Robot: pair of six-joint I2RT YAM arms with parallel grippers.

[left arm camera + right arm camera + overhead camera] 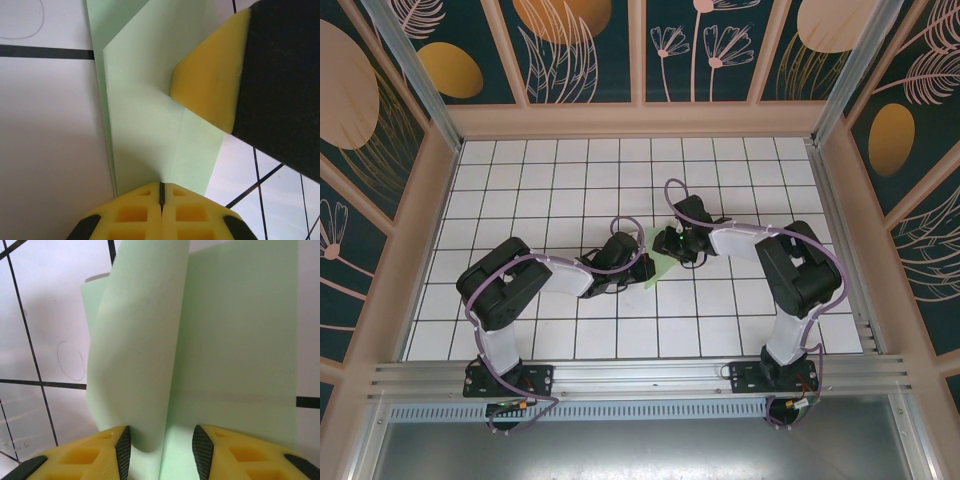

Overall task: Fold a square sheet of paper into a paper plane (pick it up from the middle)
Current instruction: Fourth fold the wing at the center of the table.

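The tiled table (520, 330) carries the whole work area. The left arm (505, 285) and the right arm (795, 265) reach inward from the near edge and meet at the table centre.

The square sheet of paper (658, 265) lies between the two wrists, just beyond the table centre. It is partly folded: one portion lies flat on the tiles, and one flap stands up in a loose curl.

The left gripper (161, 192) is clenched, jaws fully together. Its tips sit at the near edge of the sheet, where a crease runs into the seam. Whether the paper is pinched or only pressed down cannot be told.

The right gripper (160, 447) is released, jaws partly apart. The raised flap stands in the gap and leans on one finger (122, 447).

Step in hand, by judgement: an early fold, with one side anchored and the other being turned over. No dart shape exists yet.

The next move calls for the following:
- Hold the anchored edge fixed.
- Carry the flap across until the edges align.
- Press along the fold to set the crease, without dragging the thin sheet.
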